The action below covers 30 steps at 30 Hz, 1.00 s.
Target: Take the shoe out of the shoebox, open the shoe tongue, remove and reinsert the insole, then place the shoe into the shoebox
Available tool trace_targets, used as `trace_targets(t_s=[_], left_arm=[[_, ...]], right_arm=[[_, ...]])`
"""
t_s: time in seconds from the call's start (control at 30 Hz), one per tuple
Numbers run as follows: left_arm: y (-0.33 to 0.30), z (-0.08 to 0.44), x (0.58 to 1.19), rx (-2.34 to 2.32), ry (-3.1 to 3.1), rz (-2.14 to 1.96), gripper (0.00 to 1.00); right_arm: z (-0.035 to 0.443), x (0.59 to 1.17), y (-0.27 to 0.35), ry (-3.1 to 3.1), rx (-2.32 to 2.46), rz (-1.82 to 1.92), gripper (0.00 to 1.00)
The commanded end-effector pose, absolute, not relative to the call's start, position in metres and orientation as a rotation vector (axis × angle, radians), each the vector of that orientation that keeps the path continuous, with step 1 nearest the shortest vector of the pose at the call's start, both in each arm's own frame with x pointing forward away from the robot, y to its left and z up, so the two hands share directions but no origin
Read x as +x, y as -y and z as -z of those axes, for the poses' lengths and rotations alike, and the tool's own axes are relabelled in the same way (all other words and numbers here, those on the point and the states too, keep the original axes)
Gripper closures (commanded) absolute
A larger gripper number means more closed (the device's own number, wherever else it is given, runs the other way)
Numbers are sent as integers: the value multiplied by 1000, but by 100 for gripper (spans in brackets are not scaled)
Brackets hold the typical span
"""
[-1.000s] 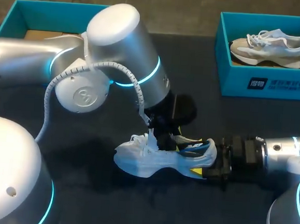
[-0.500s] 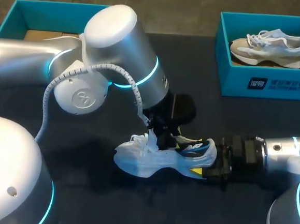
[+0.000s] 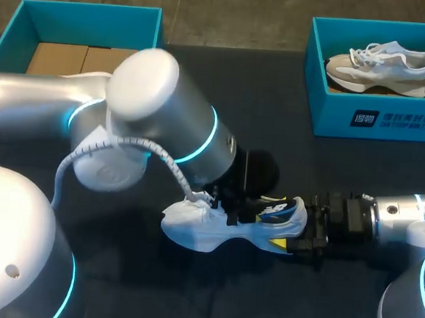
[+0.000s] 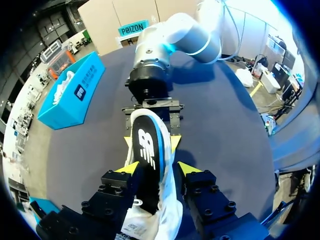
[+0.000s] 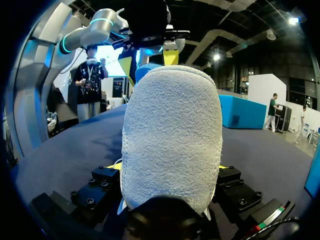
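A white shoe [image 3: 199,230] stands upright on the dark table, toe toward the left. Its black insole with a blue edge [image 3: 276,208] shows at the heel end. My right gripper [image 3: 302,232] comes in level from the right and is shut on the heel. In the right wrist view the white heel [image 5: 172,135] fills the space between that gripper's [image 5: 170,167] fingers. My left gripper [image 3: 227,212] comes down on the shoe's middle. In the left wrist view it [image 4: 159,168] stands open astride the upper, with the insole [image 4: 149,152] running ahead toward the right gripper [image 4: 152,107].
An open teal shoebox [image 3: 153,22] with a cardboard bottom stands at the back left, partly behind my left arm. A second teal box [image 3: 377,120] at the back right holds a beige and white shoe [image 3: 386,61].
My left arm has swung forward and lower, bringing its gripper down closer onto the shoe. The shoe and my right arm have stayed in place.
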<state>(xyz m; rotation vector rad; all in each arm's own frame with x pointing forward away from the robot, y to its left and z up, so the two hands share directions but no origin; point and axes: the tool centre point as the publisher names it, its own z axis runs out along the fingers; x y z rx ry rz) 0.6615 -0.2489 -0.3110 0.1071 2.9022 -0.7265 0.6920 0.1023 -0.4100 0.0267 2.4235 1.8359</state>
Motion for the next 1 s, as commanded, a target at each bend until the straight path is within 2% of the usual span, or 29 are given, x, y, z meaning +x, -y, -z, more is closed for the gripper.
trace_targets(t_s=[0.03, 0.43, 0.63, 0.73, 0.77, 0.8, 0.83, 1.0], left_arm=[[258, 319, 661, 91, -2880, 721, 53], [278, 332, 664, 59, -2821, 691, 56], [281, 338, 670, 6, -2784, 680, 61], [281, 339, 674, -23, -2774, 679, 71], [280, 339, 675, -29, -2772, 679, 78], [280, 339, 676, -34, -2771, 680, 94], [280, 339, 676, -36, -2772, 683, 100], [276, 336, 678, -52, -2795, 739, 100]], right_arm=[[409, 690, -104, -2426, 28, -1830, 100], [409, 690, -104, -2426, 28, -1830, 100], [409, 690, -104, -2426, 28, -1830, 100], [409, 690, -104, -2426, 28, -1830, 100], [409, 690, -104, -2426, 28, -1830, 100], [409, 690, -104, -2426, 28, -1830, 100], [409, 690, -104, -2426, 28, -1830, 100], [409, 690, -104, -2426, 28, -1830, 100]])
